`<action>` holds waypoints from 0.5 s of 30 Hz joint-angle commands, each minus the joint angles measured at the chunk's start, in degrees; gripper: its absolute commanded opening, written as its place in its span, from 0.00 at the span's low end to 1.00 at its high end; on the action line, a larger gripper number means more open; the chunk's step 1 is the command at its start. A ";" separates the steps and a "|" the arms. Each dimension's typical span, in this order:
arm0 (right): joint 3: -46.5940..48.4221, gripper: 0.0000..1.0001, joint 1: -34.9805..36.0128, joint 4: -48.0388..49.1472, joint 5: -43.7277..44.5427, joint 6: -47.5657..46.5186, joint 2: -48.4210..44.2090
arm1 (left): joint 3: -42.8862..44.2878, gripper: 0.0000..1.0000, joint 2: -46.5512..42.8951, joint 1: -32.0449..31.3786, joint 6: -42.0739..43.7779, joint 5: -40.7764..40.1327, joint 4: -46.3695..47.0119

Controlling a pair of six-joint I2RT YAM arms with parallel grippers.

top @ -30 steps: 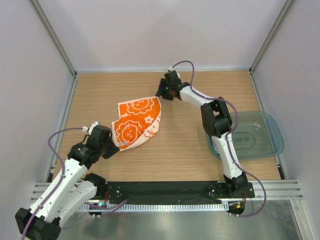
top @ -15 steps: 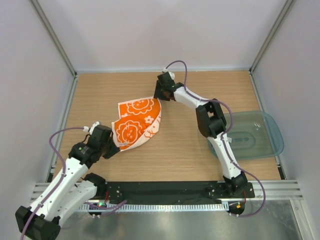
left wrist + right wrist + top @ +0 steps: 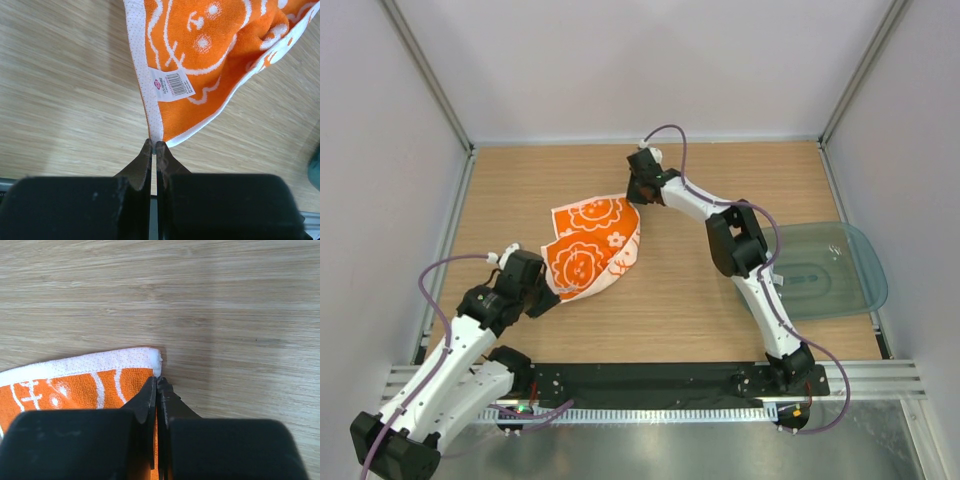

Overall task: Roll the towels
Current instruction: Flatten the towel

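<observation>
One of the towels [image 3: 590, 250], bright orange with a white pattern, lies partly folded on the wooden table left of centre. My left gripper [image 3: 544, 293] is shut on its near corner; the left wrist view shows the white hem of the towel [image 3: 200, 55] pinched at the fingertips of the left gripper [image 3: 154, 143], with a small printed label [image 3: 172, 84] just beyond. My right gripper [image 3: 638, 196] is at the far right corner. In the right wrist view the right gripper [image 3: 157, 379] is shut on the edge of the towel [image 3: 75, 375], just under its white corner.
A translucent teal plastic tray [image 3: 865, 250] sits at the table's right edge beside the right arm. Metal frame posts and white walls bound the table at the back and on both sides. Bare wood [image 3: 700, 290] lies between the towel and the tray.
My right gripper moved left and down onto the towel's far corner and shut on it. The towel's far edge shifted slightly left. The left gripper stayed put.
</observation>
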 commanded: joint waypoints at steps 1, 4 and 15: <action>-0.56 0.01 -0.44 -2.36 -1.31 1.70 2.49 | 0.56 0.00 -0.43 -0.12 -0.23 -0.69 0.27; -2.31 0.01 -2.73 -0.42 -3.25 2.85 0.73 | 0.73 0.00 -0.34 -0.21 -0.06 -0.78 0.27; -28.83 0.01 -11.17 2.66 0.34 2.85 -25.18 | 8.46 0.00 6.32 -0.12 7.40 -2.02 1.49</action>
